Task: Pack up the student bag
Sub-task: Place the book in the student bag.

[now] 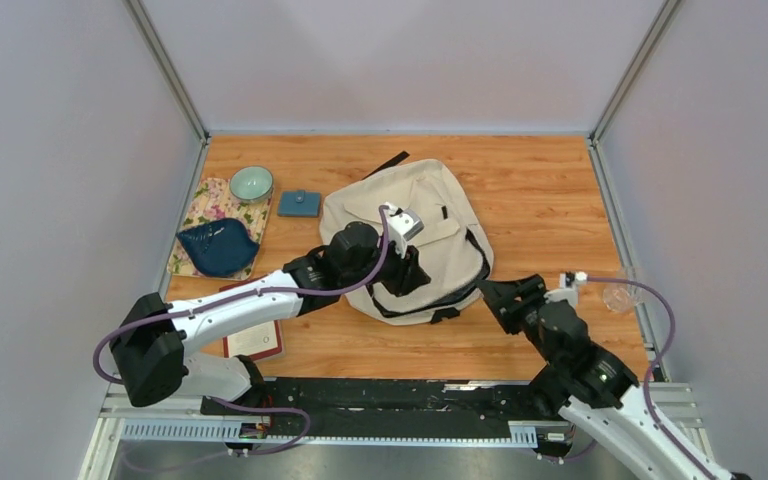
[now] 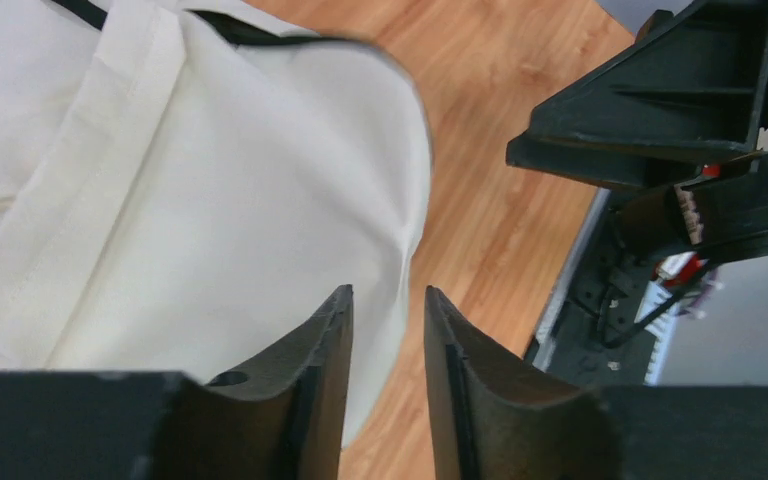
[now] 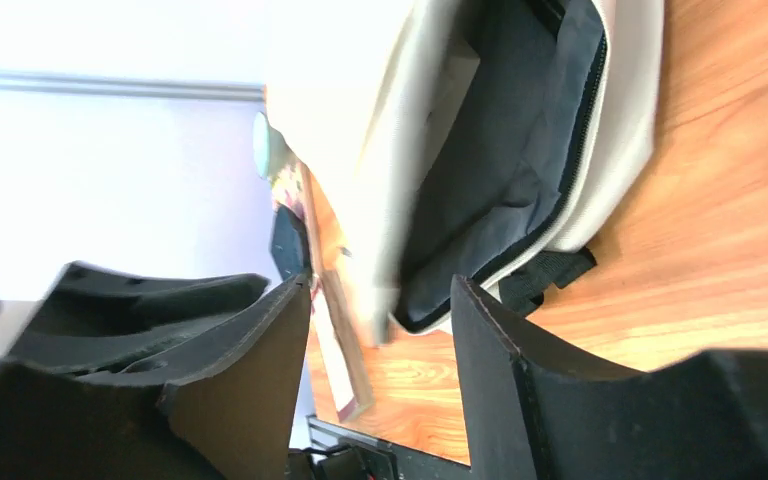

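Lying on wooden table (image 1: 545,190): student bag (image 1: 430,212); grey walls (image 1: 400,60).

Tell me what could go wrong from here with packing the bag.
1. Neither the left gripper nor the right gripper holds the student bag. Both are open, so its open compartment may sag shut before anything goes in.
2. The clear cup sits close to the right gripper, and a swing of that arm could knock it over.

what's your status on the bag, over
Left hand part open at bag edge, empty. Right hand open, empty, at bag edge. Bag unzipped, mouth toward right hand. Nothing between them.
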{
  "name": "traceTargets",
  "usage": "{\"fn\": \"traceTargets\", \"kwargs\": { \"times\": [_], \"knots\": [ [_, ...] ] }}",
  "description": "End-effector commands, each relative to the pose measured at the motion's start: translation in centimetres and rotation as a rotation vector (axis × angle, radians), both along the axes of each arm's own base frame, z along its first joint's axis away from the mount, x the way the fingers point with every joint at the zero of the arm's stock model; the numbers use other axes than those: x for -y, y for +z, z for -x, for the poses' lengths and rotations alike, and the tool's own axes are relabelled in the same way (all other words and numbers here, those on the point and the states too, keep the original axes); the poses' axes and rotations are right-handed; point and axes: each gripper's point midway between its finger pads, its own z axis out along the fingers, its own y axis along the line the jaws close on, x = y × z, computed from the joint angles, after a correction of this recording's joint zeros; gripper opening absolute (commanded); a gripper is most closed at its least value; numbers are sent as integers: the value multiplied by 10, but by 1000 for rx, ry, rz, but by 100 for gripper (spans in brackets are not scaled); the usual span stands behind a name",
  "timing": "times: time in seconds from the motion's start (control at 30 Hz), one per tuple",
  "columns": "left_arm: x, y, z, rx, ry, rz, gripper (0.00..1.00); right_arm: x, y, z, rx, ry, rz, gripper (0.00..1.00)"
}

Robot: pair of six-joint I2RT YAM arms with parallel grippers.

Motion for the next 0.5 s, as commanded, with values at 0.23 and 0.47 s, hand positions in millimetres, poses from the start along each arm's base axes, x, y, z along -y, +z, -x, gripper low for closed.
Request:
{"fn": "traceTargets", "kwargs": {
  "times": [0.23, 0.47],
  "knots": [
    [-10, 1, 25, -59, -39, 29, 66, 52, 15, 27, 3, -68, 159, 59],
    [-115, -19, -13, 63, 396, -171, 91, -15, 29, 9, 65, 194, 182, 60]
  ]
}}
